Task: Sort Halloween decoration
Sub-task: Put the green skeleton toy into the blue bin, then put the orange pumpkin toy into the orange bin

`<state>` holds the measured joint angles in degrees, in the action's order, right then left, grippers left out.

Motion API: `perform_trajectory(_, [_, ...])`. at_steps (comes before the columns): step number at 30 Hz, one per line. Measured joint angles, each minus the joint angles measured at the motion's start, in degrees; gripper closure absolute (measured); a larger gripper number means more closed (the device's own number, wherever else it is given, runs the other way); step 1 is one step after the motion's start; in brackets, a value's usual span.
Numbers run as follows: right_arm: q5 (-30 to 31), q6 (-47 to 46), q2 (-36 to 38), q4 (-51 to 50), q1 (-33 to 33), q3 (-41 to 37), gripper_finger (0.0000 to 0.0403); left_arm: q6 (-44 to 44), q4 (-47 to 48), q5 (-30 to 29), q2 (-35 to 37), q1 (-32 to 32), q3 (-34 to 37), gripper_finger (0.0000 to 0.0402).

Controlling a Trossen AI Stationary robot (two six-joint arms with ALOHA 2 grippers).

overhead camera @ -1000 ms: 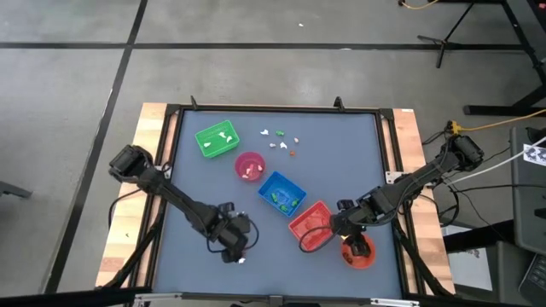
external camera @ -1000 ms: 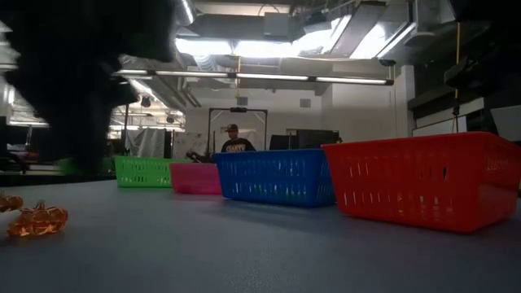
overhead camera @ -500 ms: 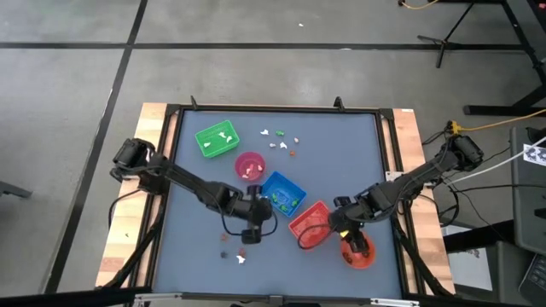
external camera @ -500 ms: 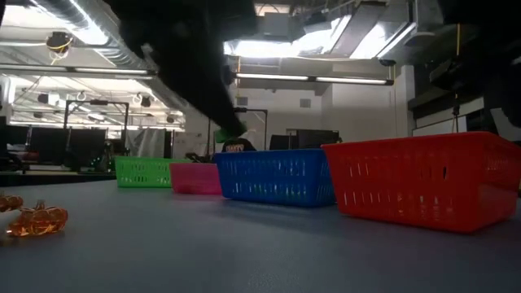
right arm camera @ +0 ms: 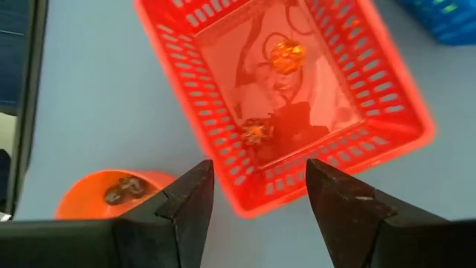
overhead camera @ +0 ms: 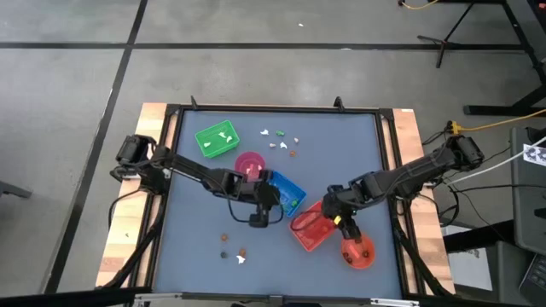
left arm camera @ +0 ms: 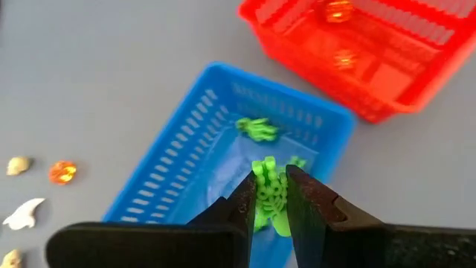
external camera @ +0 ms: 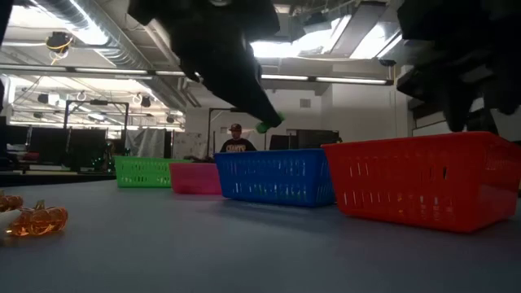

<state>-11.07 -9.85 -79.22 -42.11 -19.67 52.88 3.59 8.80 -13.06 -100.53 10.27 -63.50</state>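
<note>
since a second ago the left gripper [left arm camera: 269, 195] has swung from the near table edge to above the blue tray [left arm camera: 178, 175], its fingers pinching a bright green trinket [left arm camera: 266, 195]; the right gripper [right arm camera: 256, 197] has shifted over the red tray [right arm camera: 375, 89], fingers spread wide and empty; an orange bowl [right arm camera: 100, 195] sits beside it; the trinket is skeleton-shaped; more green pieces [left arm camera: 256, 129] lie inside the blue tray
</note>
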Motion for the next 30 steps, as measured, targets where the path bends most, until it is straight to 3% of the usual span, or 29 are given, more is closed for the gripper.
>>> perform_trajectory(9, [4.3, 5.5, 0.0, 0.7, 6.2, 0.0, 0.0189, -0.5, 0.0, 0.0, 0.0, -2.6, 0.0, 0.0353])
perform_trajectory(14, [9.6, 9.9, 0.0, 3.4, 9.3, 0.0, 0.0189, -0.5, -1.1, 0.0, 0.0, -3.3, 0.0, 0.0318])
perform_trajectory(21, [14.5, 22.6, 0.0, 13.2, 13.7, 0.0, 0.0189, -0.2, -2.6, 0.1, 0.0, -4.3, 0.0, 0.0267])
perform_trajectory(26, [14.5, 31.2, -0.1, 20.5, 17.2, 0.0, 0.0189, -0.2, -2.6, 0.0, 0.0, -4.6, 0.0, 0.0261])
perform_trajectory(30, [14.5, 32.6, -0.5, 24.7, 20.5, 0.0, 0.0189, -0.3, -3.3, 0.1, 0.0, -4.6, 0.0, 0.026])
